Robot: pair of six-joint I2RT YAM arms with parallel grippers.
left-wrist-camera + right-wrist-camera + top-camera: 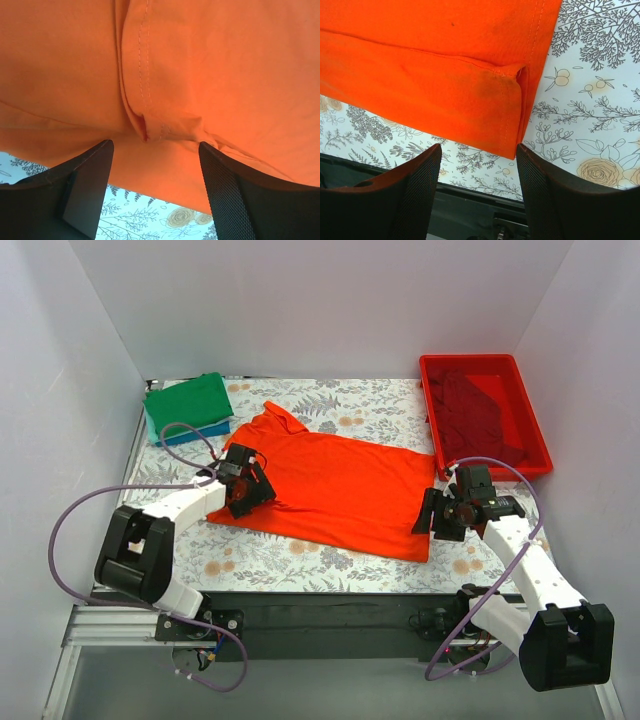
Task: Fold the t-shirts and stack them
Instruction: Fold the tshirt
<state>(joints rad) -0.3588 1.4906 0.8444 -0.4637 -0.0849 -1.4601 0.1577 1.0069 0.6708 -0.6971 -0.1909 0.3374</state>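
Orange-red t-shirt (335, 490) lay spread flat on the floral bench (330, 405); left tool (247, 487) sat over its left edge, right tool (435, 517) at its near right corner (both with jaws apart, gripping nothing); folded green t-shirt (188, 400) rested at the far-left corner.

Spread shirt (340, 485) centre; folded shirts (188, 405) back-left; bin (468, 359) back-right — loose shirt (480, 405), seemingly, inside.

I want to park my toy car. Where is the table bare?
Bare tablecloth shows behind the orange shirt, between the green shirt and red bin, and along the near edge. The middle is crowded: orange shirt, with the left claw and right claw at its ends.
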